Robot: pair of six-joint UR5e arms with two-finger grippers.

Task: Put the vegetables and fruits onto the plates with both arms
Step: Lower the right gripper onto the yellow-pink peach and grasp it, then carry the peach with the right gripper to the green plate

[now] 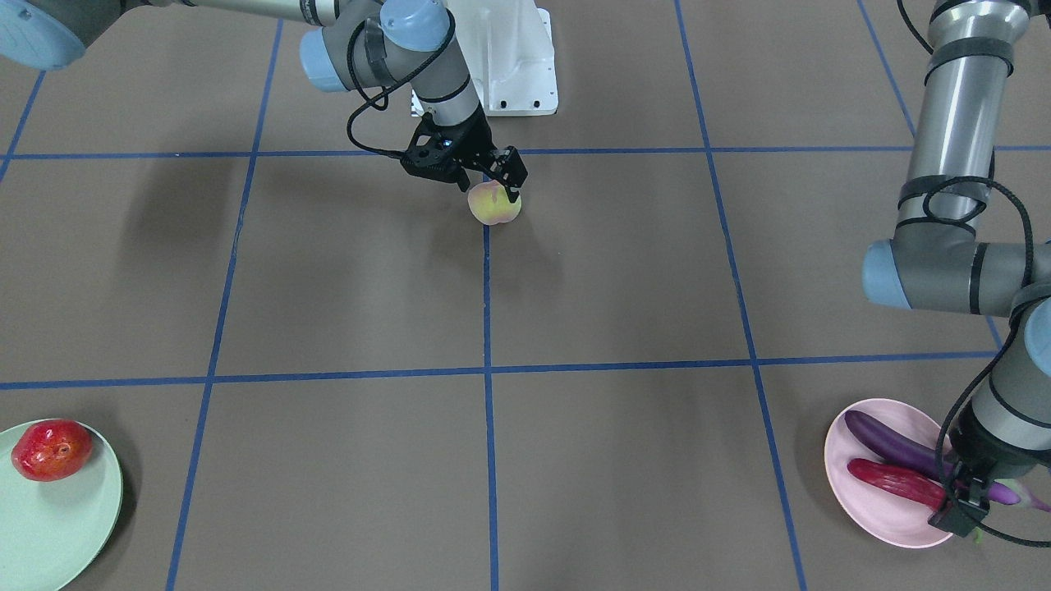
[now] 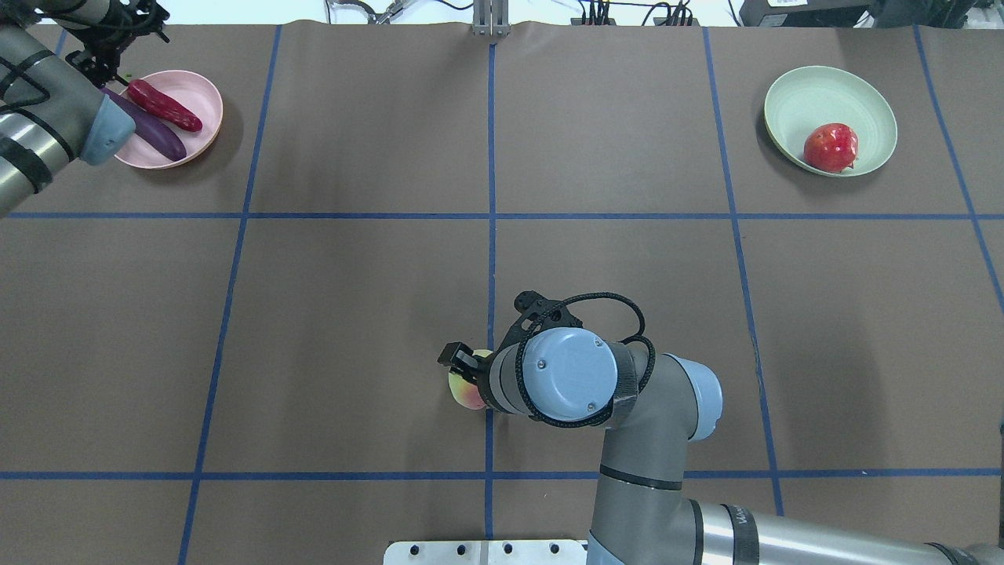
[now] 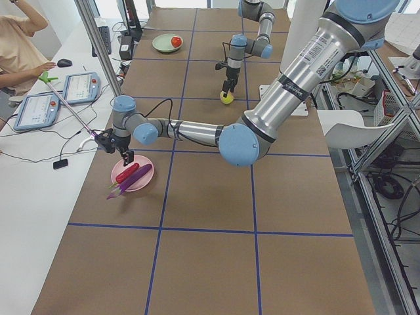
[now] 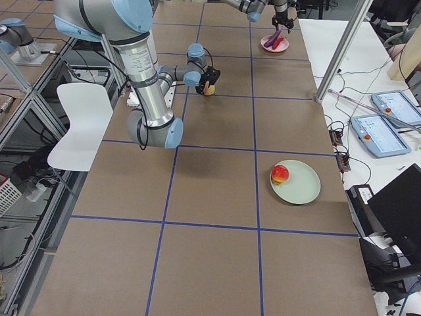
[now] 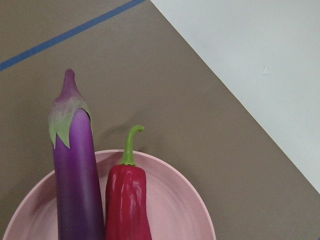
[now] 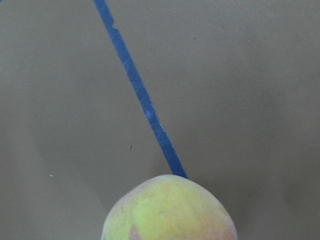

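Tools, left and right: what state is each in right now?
Left tool: hangs over the round pale pink plate; open.
Right tool: open around the pale yellow-green peach.

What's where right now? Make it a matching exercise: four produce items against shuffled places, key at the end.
Items
1. eggplant
2. chili pepper
3. red fruit
4. peach

Places
A. on the mint green plate
B. at a blue tape line, between the fingers of the right gripper
C. on the pink plate, cap sticking out past the rim
D. on the pink plate, curled green stem

Pairs: 1-C, 2-D, 3-A, 4-B
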